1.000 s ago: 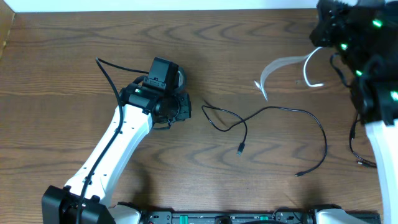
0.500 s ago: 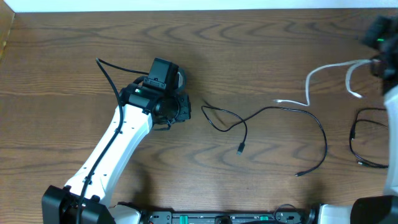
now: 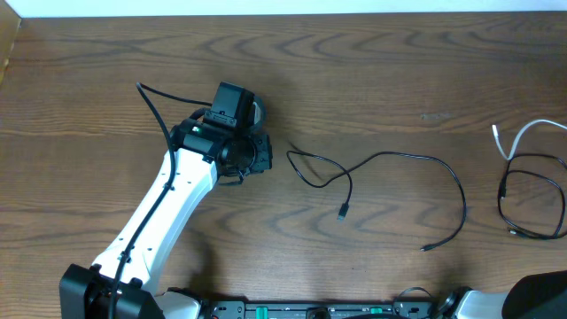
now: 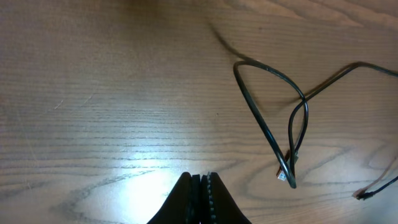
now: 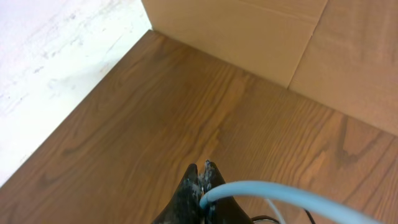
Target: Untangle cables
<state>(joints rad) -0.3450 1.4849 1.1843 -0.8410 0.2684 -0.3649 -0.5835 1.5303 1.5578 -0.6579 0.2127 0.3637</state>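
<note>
- Overhead: I count three cables on the table (image 3: 372, 71), two black and one white. The middle black cable (image 3: 407, 157) lies by itself, well apart from the other two, though it crosses itself in a small loop at its left end
- Overhead, right edge: the white cable (image 3: 523, 133) dips down to the top of the right-hand black cable (image 3: 501, 190), and both run out of frame (I cannot tell whether they cross there or only touch)
- Overhead, arms: of my two claws only one shows here. The left claw (image 3: 259, 154) sits just left of the middle cable's loop, carrying nothing; the right claw is outside this view
- Left wrist: the left claw (image 4: 200, 177) has its jaws pressed together on nothing, over bare wood. The middle black cable (image 4: 261, 115) lies ahead and to the right, apart from the fingers, with one plug (image 4: 283, 177) at the bottom of its loop
- Right wrist: the right claw (image 5: 202, 165) is pinched tight on the white cable (image 5: 280, 194), which trails off to the right. The claw hangs above the table near a cardboard wall (image 5: 249, 37)
- Progress, as I judge it: well over halfway. One black cable is already free of the rest. What remains is getting the white cable clear of the right-hand black one, and perhaps opening out that self-crossed loop
</note>
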